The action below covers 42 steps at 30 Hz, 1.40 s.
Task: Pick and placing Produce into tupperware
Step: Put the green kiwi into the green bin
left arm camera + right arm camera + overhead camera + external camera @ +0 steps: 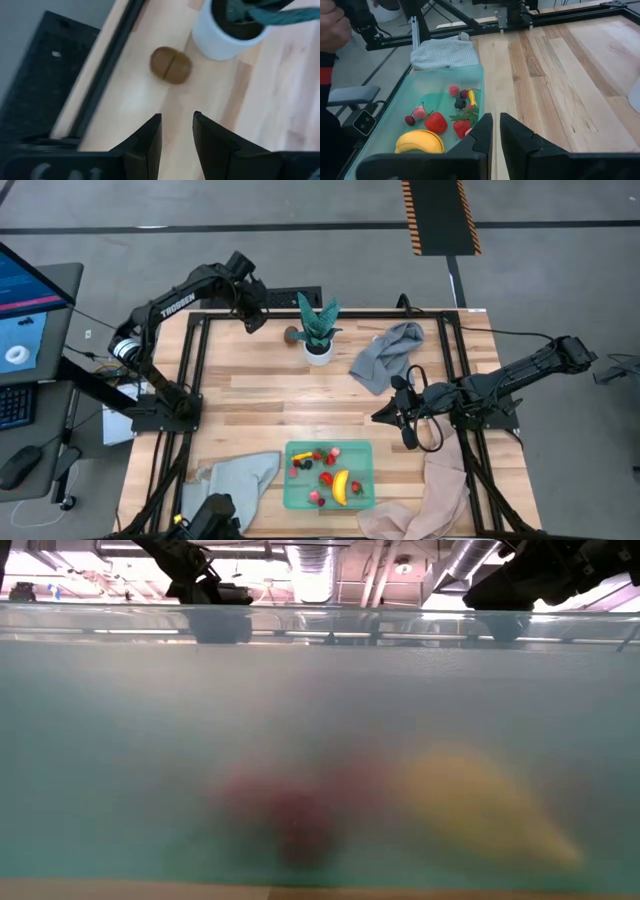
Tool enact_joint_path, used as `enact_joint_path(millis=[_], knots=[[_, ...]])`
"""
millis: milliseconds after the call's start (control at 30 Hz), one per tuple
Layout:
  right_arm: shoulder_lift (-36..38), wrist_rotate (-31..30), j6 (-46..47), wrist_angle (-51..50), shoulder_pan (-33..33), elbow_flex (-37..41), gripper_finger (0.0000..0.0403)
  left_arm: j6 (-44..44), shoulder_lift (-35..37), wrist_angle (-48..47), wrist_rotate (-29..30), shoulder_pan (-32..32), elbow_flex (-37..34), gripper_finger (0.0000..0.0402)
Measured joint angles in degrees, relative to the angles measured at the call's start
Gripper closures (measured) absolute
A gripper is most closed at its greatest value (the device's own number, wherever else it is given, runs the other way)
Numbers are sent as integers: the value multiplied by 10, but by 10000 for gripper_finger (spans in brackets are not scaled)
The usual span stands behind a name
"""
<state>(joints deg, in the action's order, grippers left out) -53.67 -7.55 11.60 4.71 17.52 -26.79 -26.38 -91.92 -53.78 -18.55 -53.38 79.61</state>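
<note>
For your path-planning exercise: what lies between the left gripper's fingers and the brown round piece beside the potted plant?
Only bare wooden table. The left wrist view shows the left gripper with fingers slightly apart, and nothing between them and the brown round piece.

Tupperware (296, 495) at near edge of table (260, 400), centred, between two cloths: left cloth (240, 478) beside it, right cloth (430, 500) at its other corner. Banana (341, 487) and strawberries (326, 478) inside tupperware. Potted plant (318, 330) at far side, brown round piece (291, 334) just left of it. Third cloth (385, 355) right of plant.
</note>
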Motion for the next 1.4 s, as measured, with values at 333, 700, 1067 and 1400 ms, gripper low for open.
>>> enact_joint_path(millis=[333,700,1067,1400], knots=[[0,0,0,0,0,0,344,-33,0,29,41,7,-2,260],[0,0,0,0,0,0,344,-68,-1,30,90,42,-2,93],[0,0,0,0,0,0,344,-55,-39,50,66,55,-2,15],[0,0,0,0,0,0,344,-58,-66,66,49,59,-2,9]])
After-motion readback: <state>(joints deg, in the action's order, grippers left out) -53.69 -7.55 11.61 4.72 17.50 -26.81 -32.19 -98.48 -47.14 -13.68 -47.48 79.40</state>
